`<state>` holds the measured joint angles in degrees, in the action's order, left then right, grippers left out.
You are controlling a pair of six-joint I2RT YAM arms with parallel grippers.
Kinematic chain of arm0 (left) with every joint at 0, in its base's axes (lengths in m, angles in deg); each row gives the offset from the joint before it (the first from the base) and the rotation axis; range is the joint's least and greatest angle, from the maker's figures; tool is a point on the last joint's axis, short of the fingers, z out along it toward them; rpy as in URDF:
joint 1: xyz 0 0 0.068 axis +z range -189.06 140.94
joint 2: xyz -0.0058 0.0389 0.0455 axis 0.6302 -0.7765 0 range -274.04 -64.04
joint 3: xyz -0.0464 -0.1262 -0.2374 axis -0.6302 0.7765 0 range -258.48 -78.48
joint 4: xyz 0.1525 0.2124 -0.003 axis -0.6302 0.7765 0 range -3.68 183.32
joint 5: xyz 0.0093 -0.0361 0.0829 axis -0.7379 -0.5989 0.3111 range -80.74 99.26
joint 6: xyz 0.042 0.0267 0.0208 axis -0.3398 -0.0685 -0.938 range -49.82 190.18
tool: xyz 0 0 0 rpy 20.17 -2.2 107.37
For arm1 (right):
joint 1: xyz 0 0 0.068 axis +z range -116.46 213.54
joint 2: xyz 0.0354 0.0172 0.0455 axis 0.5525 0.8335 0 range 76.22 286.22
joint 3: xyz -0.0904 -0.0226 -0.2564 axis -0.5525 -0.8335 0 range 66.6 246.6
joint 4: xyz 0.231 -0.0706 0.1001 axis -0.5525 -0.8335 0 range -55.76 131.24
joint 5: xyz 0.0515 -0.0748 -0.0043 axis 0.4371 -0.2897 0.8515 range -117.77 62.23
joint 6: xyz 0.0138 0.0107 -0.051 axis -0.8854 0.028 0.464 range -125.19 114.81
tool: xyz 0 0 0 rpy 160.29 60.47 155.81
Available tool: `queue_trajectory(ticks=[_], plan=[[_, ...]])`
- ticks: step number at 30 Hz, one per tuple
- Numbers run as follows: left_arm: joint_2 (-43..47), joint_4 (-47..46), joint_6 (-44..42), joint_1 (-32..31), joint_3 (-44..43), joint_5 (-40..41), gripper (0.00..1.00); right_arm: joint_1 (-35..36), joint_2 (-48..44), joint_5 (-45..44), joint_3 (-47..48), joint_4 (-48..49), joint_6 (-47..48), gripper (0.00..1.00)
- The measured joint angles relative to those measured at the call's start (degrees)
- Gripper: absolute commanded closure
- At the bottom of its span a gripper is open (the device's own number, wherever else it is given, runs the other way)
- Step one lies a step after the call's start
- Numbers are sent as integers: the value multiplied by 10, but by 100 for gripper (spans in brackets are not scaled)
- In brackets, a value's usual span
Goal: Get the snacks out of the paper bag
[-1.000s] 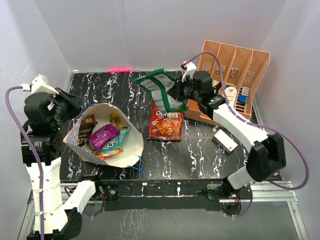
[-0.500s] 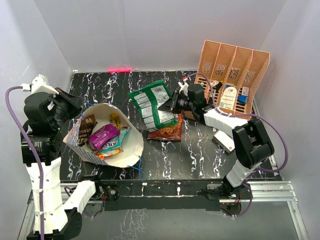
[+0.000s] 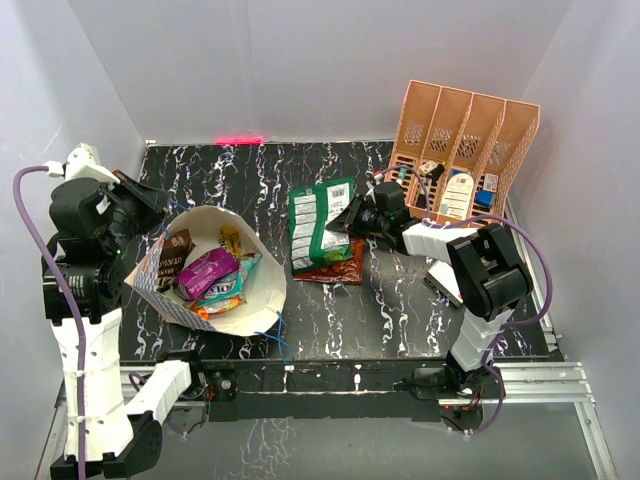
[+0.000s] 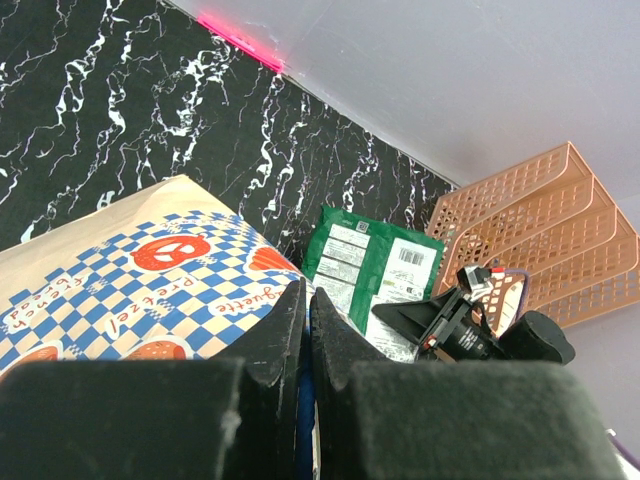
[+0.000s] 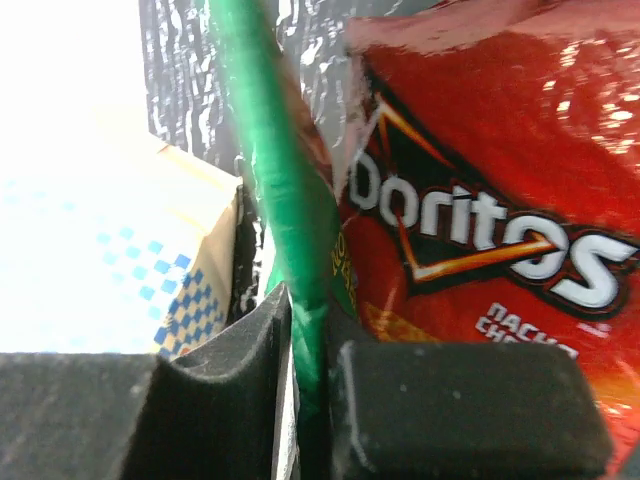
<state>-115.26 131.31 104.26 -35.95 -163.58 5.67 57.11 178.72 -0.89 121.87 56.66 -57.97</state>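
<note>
The paper bag [image 3: 150, 275] stands upright at the left with its mouth facing up. My left gripper [image 3: 150, 215] is shut on the bag's blue cord handle at the rim. Purple [image 3: 207, 270], teal [image 3: 228, 285] and dark brown [image 3: 175, 255] snacks lie inside. My right gripper [image 3: 352, 215] is shut on the edge of a green packet [image 3: 320, 225]. That packet rests across the red-brown chip bag [image 3: 338, 265] on the table. In the right wrist view the green packet [image 5: 275, 150] stands edge-on between the jaws, beside the chip bag [image 5: 480, 200].
A salmon-orange slotted rack [image 3: 465, 130] with small items stands at the back right. A white-and-red flat box [image 3: 440, 282] lies partly under my right arm. The left wrist view shows the bag's checked side [image 4: 130, 270], the green packet [image 4: 370, 265] and the rack [image 4: 530, 220].
My right gripper carried the green packet almost straight down onto the chip bag. The left gripper and the paper bag stayed still.
</note>
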Motion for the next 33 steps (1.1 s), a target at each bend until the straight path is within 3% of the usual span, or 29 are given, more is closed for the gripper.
queue_trajectory(ticks=[15,21,26,33], plan=[[15,8,26,-1,-2,-20,100,-7,-2,-72,3,-110,183,47],[26,31,18,-3,-1,-20,100,-12,-47,-92,-12,-151,219,34],[53,24,3,-8,26,-27,100,-15,-111,-115,-56,-174,240,31],[109,-18,28,-10,126,-95,100,-10,-125,-124,-86,-184,270,32]])
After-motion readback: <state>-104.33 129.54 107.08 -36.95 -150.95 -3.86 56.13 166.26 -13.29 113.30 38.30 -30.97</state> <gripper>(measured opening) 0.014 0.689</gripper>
